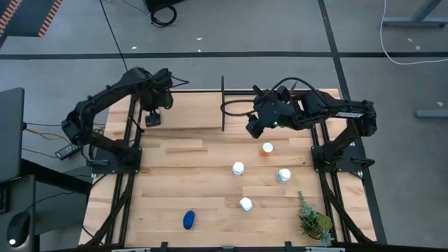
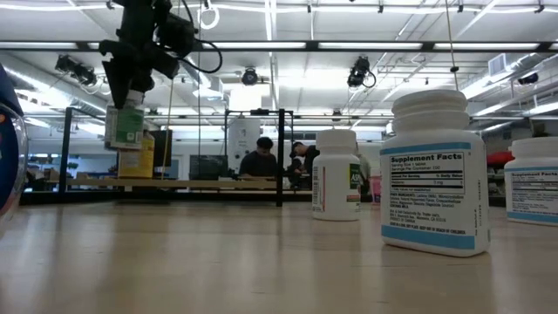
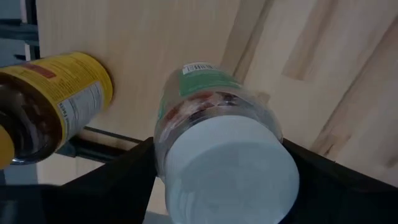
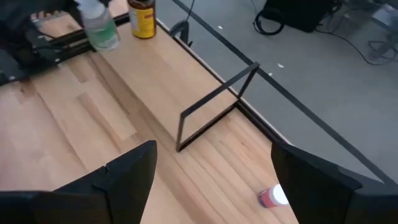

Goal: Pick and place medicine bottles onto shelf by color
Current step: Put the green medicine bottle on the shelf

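Observation:
My left gripper point(image 1: 153, 116) is at the far left, above the light-wood shelf point(image 1: 196, 112). It is shut on a clear, green-labelled, white-capped bottle point(image 3: 211, 124). An amber yellow-labelled bottle point(image 3: 53, 109) stands on the shelf beside it. My right gripper point(image 1: 252, 128) is open and empty, just right of the black divider point(image 1: 223, 105). An orange, white-capped bottle point(image 1: 267, 148), three white bottles point(image 1: 239, 168) point(image 1: 283, 175) point(image 1: 246, 204) and a blue bottle point(image 1: 189, 220) are on the tabletop. The orange bottle point(image 4: 273, 196) stands below my right gripper point(image 4: 214, 180). My left gripper pinches the clear bottle's upper body just below the cap point(image 3: 166, 144) between its two fingers, one on each side. The fingers come from above, pointing down. The bottle hangs upright below them point(image 2: 125, 126), lifted clear of the shelf.
A small green plant point(image 1: 311, 220) stands at the near right corner. Black rails frame the shelf and run along the table's sides point(image 1: 129, 133). Bare plank lies between the shelf and the loose bottles. People sit in the room beyond point(image 2: 261, 159).

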Controlling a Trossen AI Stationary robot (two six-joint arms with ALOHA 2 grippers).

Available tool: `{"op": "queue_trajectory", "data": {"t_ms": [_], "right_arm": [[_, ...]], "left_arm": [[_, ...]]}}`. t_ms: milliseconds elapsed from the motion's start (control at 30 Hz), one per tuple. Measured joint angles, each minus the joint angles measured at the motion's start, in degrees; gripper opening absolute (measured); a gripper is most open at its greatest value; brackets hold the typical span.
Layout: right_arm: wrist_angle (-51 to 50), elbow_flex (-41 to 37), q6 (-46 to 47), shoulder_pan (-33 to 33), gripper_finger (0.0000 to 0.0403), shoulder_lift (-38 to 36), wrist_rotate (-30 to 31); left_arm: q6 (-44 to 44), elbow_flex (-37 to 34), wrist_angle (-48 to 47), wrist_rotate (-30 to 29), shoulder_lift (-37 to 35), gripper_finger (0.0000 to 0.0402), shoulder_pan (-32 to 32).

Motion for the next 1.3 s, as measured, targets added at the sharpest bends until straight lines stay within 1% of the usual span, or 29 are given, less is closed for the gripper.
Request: {"op": "queue_trajectory", "data": {"t_ms": [200,300,467,533,667,767,1067,1300], "right_arm": [[0.10,0.00,-2.08,-1.95,0.0323,0.00,-0.02],[0.12,0.00,-2.37,-2.25,0.0323,0.00,-0.02],[0.10,0.00,-2.87,-2.23,0.0323,0.00,0.00],[0.12,0.00,-2.87,-2.23,0.0323,0.00,0.00],[0.10,0.00,-3.45,-2.23,0.0323,0.00,0.00],[0.08,0.00,-4.16,-2.23,0.0323,0.00,-0.03],[0.08,0.00,-4.14,-2.23,0.0323,0.00,-0.17],[0.08,0.00,-3.88,-2.23,0.0323,0.00,-0.18]], "left_arm": [[0.89,-0.02,1.38,0.24,0.00,0.0300,3.65],[-0.71,-0.37,1.61,0.24,0.00,0.0300,5.54],[-4.98,-5.15,1.50,0.23,0.00,0.0301,9.01],[-5.10,-7.19,2.02,0.18,0.02,0.0301,9.21],[-5.51,-9.25,6.19,0.42,0.04,0.0302,9.10],[-6.62,-9.35,8.54,0.23,0.04,0.0302,9.16],[-6.64,-9.35,11.17,0.22,0.04,0.0304,10.46],[-7.51,-9.35,11.38,0.93,0.04,0.0324,12.88]]}}
